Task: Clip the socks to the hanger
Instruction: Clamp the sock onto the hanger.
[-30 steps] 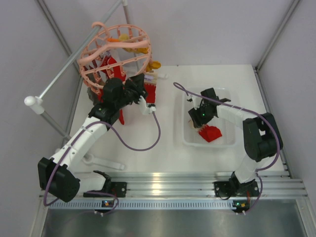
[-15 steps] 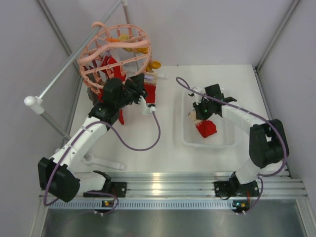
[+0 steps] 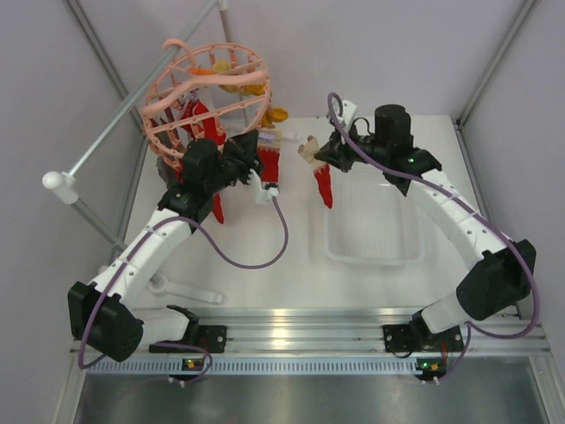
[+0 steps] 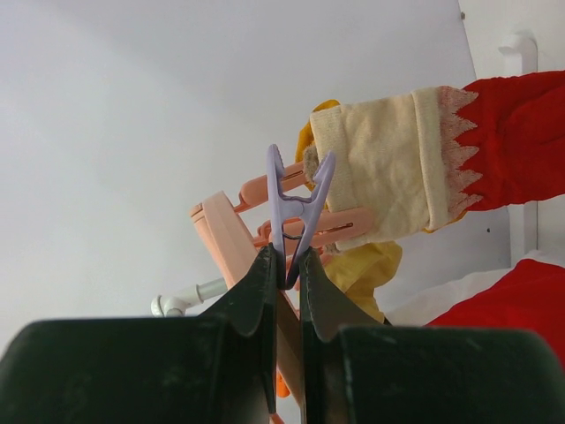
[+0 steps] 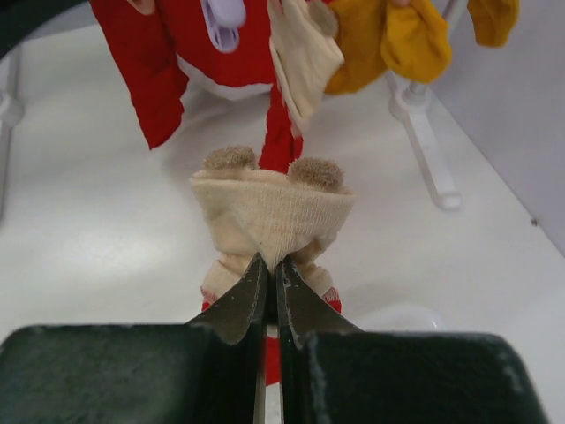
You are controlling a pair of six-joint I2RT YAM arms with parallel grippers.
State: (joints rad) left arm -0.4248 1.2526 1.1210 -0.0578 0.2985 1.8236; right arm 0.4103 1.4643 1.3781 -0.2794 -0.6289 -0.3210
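At the far left a grey metal rail [image 3: 132, 108] with a white end cap [image 3: 55, 182] slants up behind the salmon-pink drying hanger [image 3: 207, 88], which hangs tilted above the tabletop's [image 3: 229, 283] back left corner. Red socks [image 3: 201, 122] dangle from its pegs, and a mustard-yellow sock [image 3: 276, 115] hangs at its right edge. A small white plastic piece [image 3: 181, 290] lies on the tabletop near the left arm's base. The left arm reaches up under the hanger. Its jaws are pressed almost together, pinching the lower legs of a lilac clip peg [image 4: 296, 208] whose upper tips are spread in a V. Salmon pegs [image 4: 265, 187] crowd just behind it. Just beside the peg's right tip lies the cream cuff [image 4: 388, 177] of a hung red sock; whether they touch cannot be told. More yellow fabric [image 4: 366, 269] hangs below it. To the right, the right arm's jaws are closed tight on the cuff of a red sock with a cream cuff [image 5: 269, 208]. It is held in the air just beside the hanger's right side, with its red foot [image 3: 325, 187] drooping below. The hung red, cream and yellow socks are close in front of it. Further right, a clear plastic bin [image 3: 371, 258] sits on the tabletop under the right arm.
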